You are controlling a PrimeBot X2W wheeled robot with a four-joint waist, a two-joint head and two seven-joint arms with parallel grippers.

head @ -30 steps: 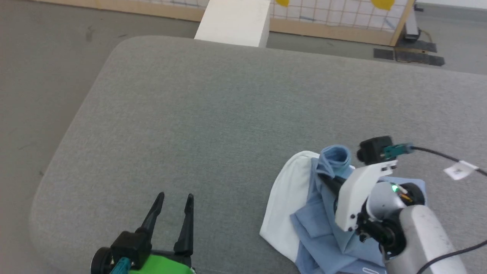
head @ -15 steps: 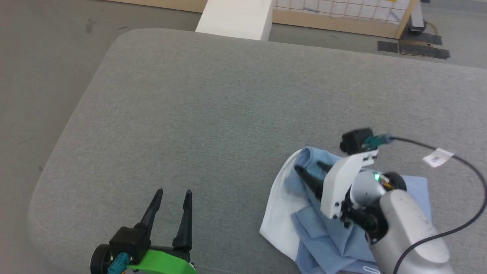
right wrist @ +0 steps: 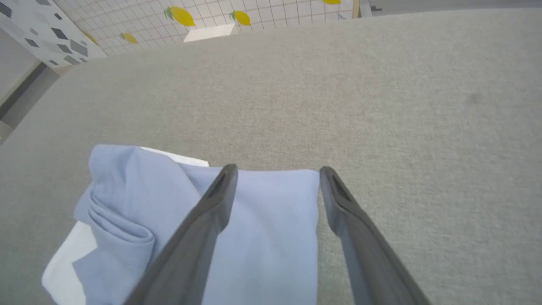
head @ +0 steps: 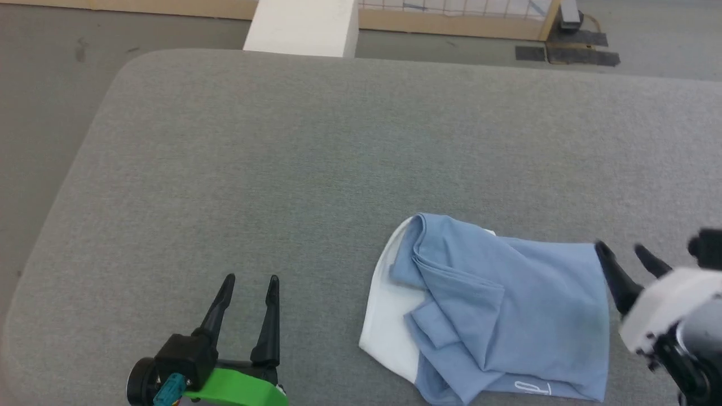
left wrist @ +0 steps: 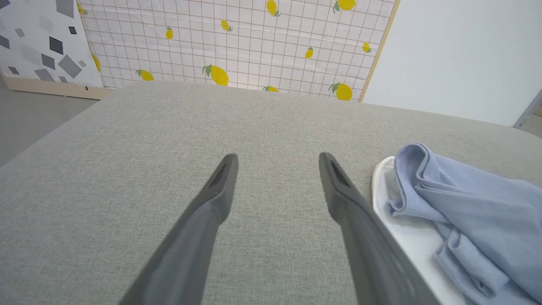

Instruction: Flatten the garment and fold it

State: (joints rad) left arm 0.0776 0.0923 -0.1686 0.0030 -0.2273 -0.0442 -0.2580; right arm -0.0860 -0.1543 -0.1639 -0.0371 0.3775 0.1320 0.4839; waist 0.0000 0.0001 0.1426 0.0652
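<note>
The garment (head: 507, 316), light blue with a white part along its left side, lies loosely bunched and partly folded on the grey padded table (head: 338, 158), near the front right. My right gripper (head: 619, 248) is open at the garment's right edge with nothing between its fingers. In the right wrist view that gripper (right wrist: 278, 169) hovers over the garment's (right wrist: 139, 186) far right corner. My left gripper (head: 251, 280) stands open and empty at the front left, well apart from the cloth. The left wrist view has its gripper (left wrist: 278, 156) over bare table, the garment (left wrist: 465, 212) off to its right.
A white block (head: 302, 28) stands just past the table's far edge. Behind it runs a wooden-framed panel with lemon print (left wrist: 237, 42). Black mats (head: 567, 53) lie on the floor at the back right. The table's left edge drops to grey floor (head: 45, 113).
My right gripper has opened, let go of the raised blue fold and drawn back to the right. The fold has dropped flat. The head camera has shifted too.
</note>
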